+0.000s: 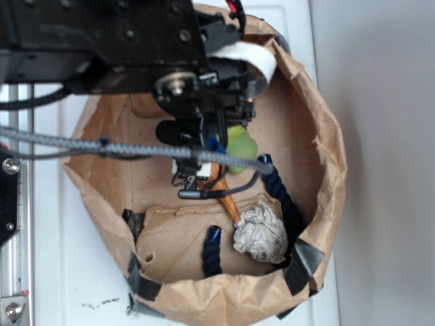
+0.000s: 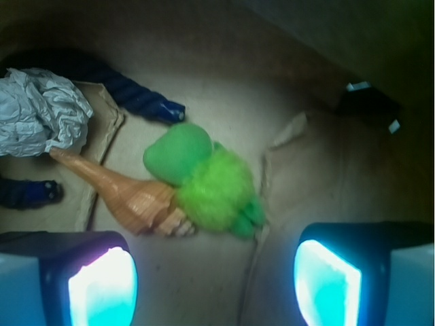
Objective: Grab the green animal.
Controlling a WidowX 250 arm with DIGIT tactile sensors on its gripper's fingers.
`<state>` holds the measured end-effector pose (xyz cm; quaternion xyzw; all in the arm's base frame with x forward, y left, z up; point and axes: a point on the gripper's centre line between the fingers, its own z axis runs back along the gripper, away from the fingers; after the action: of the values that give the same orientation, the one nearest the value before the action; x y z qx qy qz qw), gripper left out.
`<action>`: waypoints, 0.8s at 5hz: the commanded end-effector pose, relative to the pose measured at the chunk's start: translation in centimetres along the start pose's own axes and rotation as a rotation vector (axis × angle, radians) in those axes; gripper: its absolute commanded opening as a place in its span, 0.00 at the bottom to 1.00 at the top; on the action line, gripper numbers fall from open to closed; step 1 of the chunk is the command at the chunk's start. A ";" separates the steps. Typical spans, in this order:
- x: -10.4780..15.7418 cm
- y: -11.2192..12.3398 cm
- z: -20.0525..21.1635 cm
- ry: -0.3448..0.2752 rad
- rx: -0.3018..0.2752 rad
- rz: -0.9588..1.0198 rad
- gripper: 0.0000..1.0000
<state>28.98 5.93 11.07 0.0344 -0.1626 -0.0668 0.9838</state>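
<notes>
STEP: approach, pre-grasp | PINCER: gripper [image 2: 214,278] wide open, holding nothing | TARGET: green animal [image 2: 207,180] just ahead, between the jaws' line, touching seashell [image 2: 129,193] | NEXT: descend centred, avoiding shell, then close.

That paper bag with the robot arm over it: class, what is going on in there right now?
A robot arm hangs over an open brown paper bag with its gripper open and nothing held. Directly below, between the two fingers, lies the green plush animal, resting against an orange-brown spiral seashell. A crumpled paper ball and a dark blue rope lie nearby. The toy is not yet grasped.
</notes>
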 end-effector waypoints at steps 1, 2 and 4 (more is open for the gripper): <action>0.6 0.1 -1.1 -0.067 -0.071 -0.032 1.00; 1.0 -0.7 -3.1 -0.038 -0.032 -0.040 1.00; 3.0 -1.0 -4.8 -0.002 0.001 -0.003 1.00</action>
<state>31.78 5.57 5.81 0.0300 -0.1344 -0.0637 0.9884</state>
